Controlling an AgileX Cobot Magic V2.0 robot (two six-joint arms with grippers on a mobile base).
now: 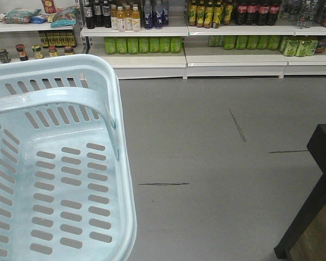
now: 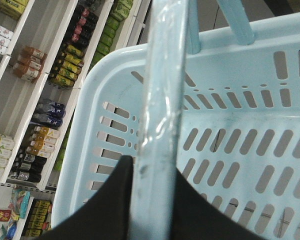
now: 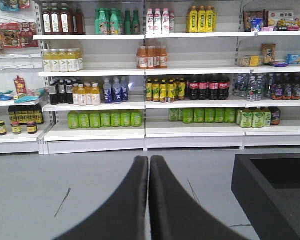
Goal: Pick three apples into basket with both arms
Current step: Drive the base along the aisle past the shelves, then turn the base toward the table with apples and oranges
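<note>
My left jaws [image 2: 151, 167] gripped the swing handle [image 2: 162, 75] of the pale blue-white slotted plastic basket [image 1: 117, 109], the handle lying twelve-to-six between them. My right jaws [image 3: 149, 159] were pressed together and empty, the free arm for picking. No apples showed in any view.

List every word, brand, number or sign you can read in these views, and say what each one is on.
Nothing reads clearly enough to quote.
Labels on the shelf bottles: they carry print, but it is too small and blurred to read.
Print on the snack packets: blurred, unreadable.
The basket: no lettering visible.
</note>
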